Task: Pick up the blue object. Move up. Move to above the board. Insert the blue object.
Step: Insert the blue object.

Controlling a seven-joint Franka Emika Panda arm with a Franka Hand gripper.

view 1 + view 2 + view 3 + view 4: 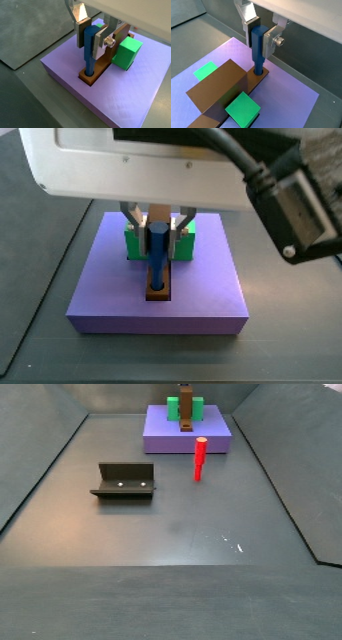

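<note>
Gripping the blue object [89,47] upright, the gripper [95,41] pinched it with its lower tip already in the board [97,70] hole; any tilt on release risked jamming the peg.

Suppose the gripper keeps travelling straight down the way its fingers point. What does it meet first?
The gripper holds the blue object upright, its lower end already at the hole in the board. Going straight down, the peg would push deeper into the board; the fingers would probably meet the board next.

Your grey floor [160,524] carries purple slab [187,442], fixture [126,481] and upright red stick [198,459]. Gripper [91,42] sits above slab, clamping blue object [89,59].
</note>
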